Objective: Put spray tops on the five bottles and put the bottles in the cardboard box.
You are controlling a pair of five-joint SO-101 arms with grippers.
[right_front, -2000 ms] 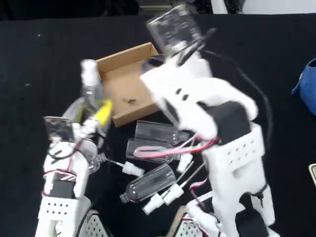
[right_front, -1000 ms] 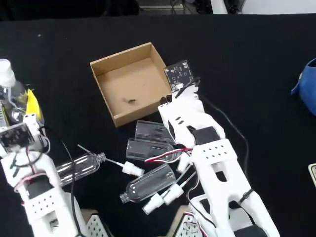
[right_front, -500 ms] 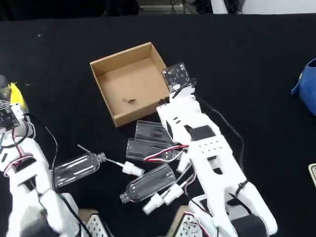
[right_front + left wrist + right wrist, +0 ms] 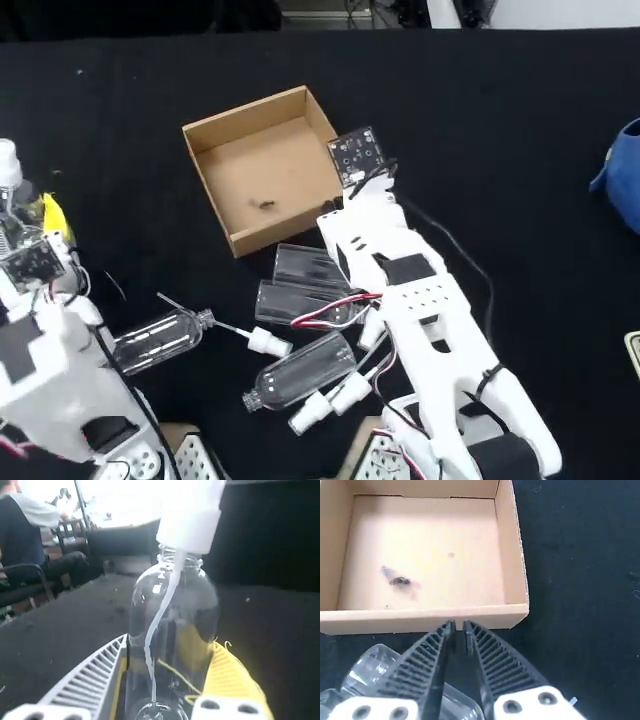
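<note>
Item: one clear bottle (image 4: 170,630), upright, gripped low on its body by the left gripper (image 4: 167,685). The bottle is pressed on one side by a white ribbed finger (image 4: 90,675) and on the other by a yellow finger (image 4: 227,672). A white spray top (image 4: 192,517) is seated on the neck, with a band of thread left exposed under it. A white dip tube (image 4: 160,625) is seen running down inside the glass-clear wall. A black table (image 4: 280,630) is spread behind.
</note>
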